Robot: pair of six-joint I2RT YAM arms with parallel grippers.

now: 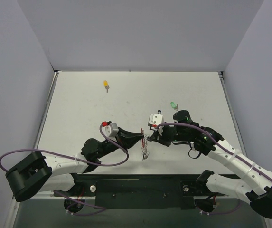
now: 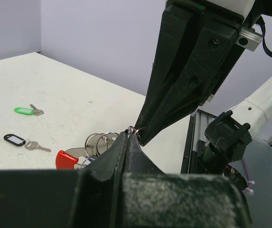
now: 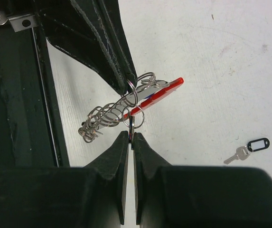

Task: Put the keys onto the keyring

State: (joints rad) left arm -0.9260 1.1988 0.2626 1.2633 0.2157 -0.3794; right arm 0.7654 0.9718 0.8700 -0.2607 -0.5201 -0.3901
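Note:
The keyring is a red piece (image 3: 164,90) with a bunch of silver split rings (image 3: 105,116) (image 1: 145,148), held above the table between both grippers. My left gripper (image 2: 127,135) is shut on one of its silver rings; its fingers (image 3: 102,47) show in the right wrist view. My right gripper (image 3: 131,135) is shut on a thin dark key seen edge-on, whose small ring (image 3: 136,118) touches the keyring. A yellow-headed key (image 1: 107,85) lies far back. A green-headed key (image 1: 173,104) lies right of centre and also shows in the left wrist view (image 2: 23,110).
A black-outlined key tag with a silver key (image 3: 258,144) lies on the white table, near the green key (image 2: 14,139). A black rail (image 1: 140,185) runs along the near edge. Grey walls enclose the table (image 1: 79,109) on three sides.

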